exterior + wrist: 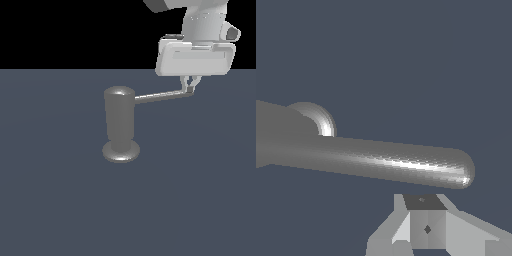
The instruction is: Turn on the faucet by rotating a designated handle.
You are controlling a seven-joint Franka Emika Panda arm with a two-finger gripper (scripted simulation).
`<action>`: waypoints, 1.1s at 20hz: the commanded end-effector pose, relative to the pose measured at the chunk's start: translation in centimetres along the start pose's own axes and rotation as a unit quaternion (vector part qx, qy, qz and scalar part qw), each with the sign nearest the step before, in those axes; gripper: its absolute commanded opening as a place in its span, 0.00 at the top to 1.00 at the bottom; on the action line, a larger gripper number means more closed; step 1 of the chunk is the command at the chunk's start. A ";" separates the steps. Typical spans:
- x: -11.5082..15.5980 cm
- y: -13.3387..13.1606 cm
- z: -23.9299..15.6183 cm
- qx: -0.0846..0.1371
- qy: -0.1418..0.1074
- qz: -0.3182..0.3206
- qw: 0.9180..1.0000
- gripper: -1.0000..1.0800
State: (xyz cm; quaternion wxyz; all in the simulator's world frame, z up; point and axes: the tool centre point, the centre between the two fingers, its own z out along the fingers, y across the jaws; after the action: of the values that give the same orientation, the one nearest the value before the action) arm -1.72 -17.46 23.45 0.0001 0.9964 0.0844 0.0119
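The faucet [120, 119] is a dull grey upright cylinder with a rounded top and a flared disc base, standing on the dark floor. Its handle [162, 95], a slim grey rod, sticks out from near the top toward the exterior view's right. My gripper [189, 89] hangs straight down at the rod's rounded tip, with its fingers pressed together. In the wrist view the handle [381, 160] runs across the frame just beside my closed gripper [425, 202], not between the fingers. Part of the faucet [315, 119] shows behind the rod.
The flat dark grey-blue floor [60, 200] surrounds the faucet. Nothing else stands in view. The white hand body [195, 55] sits above the handle's tip.
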 end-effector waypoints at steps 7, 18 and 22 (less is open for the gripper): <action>3.1 -0.6 0.3 0.000 -0.001 -0.002 1.000 1.00; 6.5 -0.9 0.7 0.000 -0.004 0.001 1.000 1.00; 7.7 -1.0 0.8 0.000 -0.005 0.002 1.000 1.00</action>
State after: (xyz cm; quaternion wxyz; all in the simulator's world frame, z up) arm 5.00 -16.28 23.46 0.0020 0.9971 0.0756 0.0096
